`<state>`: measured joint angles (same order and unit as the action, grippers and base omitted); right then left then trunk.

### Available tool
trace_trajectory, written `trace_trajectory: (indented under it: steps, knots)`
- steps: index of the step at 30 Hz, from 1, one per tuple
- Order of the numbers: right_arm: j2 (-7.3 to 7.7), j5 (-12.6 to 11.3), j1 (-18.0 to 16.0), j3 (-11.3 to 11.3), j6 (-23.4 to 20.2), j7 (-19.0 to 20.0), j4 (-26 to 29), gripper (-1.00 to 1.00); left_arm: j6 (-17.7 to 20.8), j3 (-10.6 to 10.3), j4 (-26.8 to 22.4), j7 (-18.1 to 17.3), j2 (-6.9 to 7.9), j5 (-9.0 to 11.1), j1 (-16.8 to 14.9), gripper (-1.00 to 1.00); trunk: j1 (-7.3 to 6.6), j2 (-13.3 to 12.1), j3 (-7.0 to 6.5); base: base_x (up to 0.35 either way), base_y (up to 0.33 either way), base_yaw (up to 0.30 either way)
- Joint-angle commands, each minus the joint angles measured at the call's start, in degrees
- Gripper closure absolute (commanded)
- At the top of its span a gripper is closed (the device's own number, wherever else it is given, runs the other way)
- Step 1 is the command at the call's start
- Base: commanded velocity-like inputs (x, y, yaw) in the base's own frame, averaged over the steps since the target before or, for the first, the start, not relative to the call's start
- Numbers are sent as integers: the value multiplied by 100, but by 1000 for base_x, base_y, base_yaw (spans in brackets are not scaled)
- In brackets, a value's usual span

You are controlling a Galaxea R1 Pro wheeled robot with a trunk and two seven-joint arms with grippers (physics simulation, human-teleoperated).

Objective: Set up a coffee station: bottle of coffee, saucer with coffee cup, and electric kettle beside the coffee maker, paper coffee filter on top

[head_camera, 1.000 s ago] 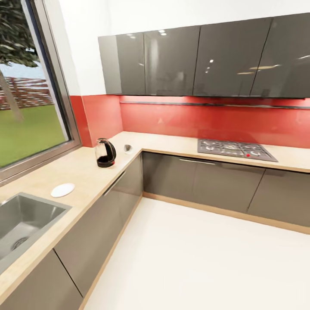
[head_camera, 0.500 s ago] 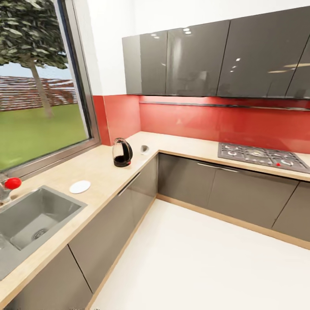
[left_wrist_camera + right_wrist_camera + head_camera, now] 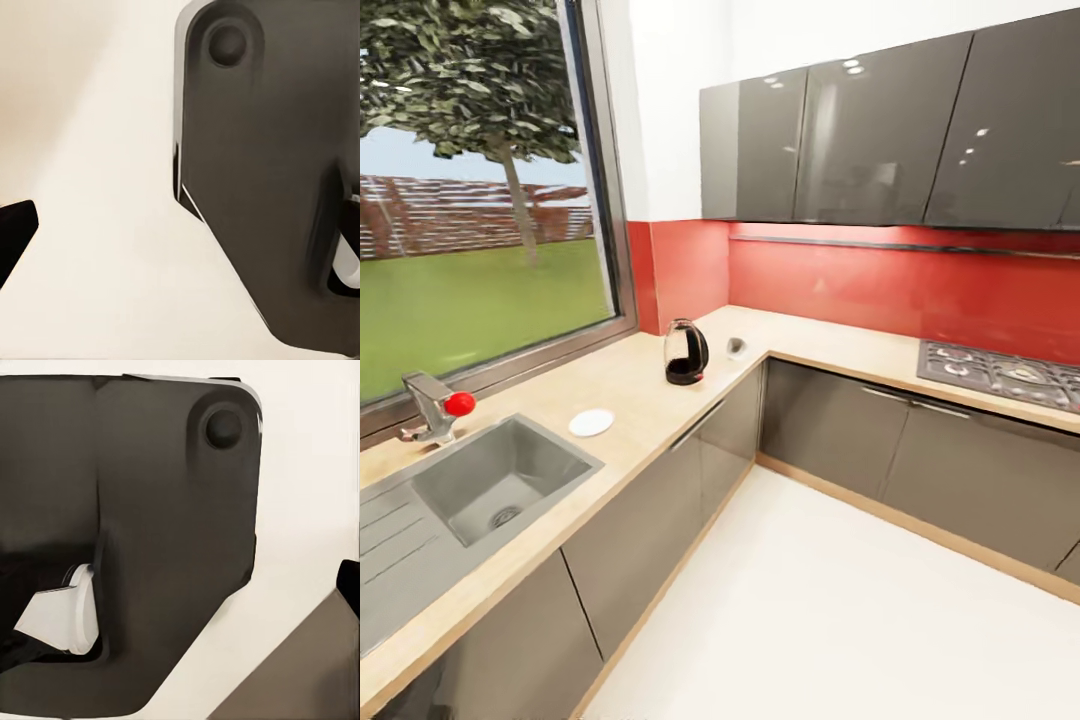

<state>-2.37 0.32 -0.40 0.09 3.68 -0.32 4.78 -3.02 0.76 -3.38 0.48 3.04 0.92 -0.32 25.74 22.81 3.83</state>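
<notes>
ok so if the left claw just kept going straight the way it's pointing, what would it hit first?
Probably the pale floor: the left wrist view looks along the claw onto that bare surface, beside a dark robot part. Depth is unclear.

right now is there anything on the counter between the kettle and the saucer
Nothing visible does. The electric kettle stands near the corner of the countertop, the saucer lies apart from it nearer the sink, and the stretch of counter between them looks bare. No coffee maker is in sight.
</notes>
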Motion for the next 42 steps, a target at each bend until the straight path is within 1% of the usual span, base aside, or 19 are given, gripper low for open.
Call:
trace_trajectory:
  steps: [1, 2, 7, 10, 17, 28, 37, 42]
  knots:
    - [-1, 3, -3, 0, 18, -3, -4, -100, -14, 7, 2, 7, 2, 10, -2, -100, 4, 11, 12, 113, -210, 285]
    - [-1, 3, -3, 0, 18, -3, -4, -100, -11, 9, 2, 9, 8, 12, 1, -100, 4, 11, 12, 123, -228, 285]
    - [-1, 3, -3, 0, 18, -3, -4, -100, -19, 303, 4, 12, 13, 13, 5, -100, 4, 11, 12, 142, -255, 285]
    - [-1, 3, -3, 0, 18, -3, -5, -100, -22, 354, 4, 7, 12, 10, 5, -100, 4, 11, 12, 192, -249, 285]
    - [-1, 4, -3, 0, 18, -3, -7, -100, -23, 372, 4, 5, 15, 5, 6, -100, 4, 11, 12, 200, -188, 285]
    - [-1, 4, -3, 0, 18, -3, -11, -100, -24, 372, 4, -4, 12, 8, 14, -100, 4, 11, 12, 37, -22, 285]
    - [-1, 3, -3, 0, 18, -3, -9, -100, -15, 372, 4, -2, 14, 5, 14, -100, 4, 11, 12, 225, -159, 285]
    - [-1, 1, -3, 0, 20, -3, -4, -100, -18, 368, 4, -2, 14, 5, 14, -100, 4, 11, 12, 90, -31, 115]
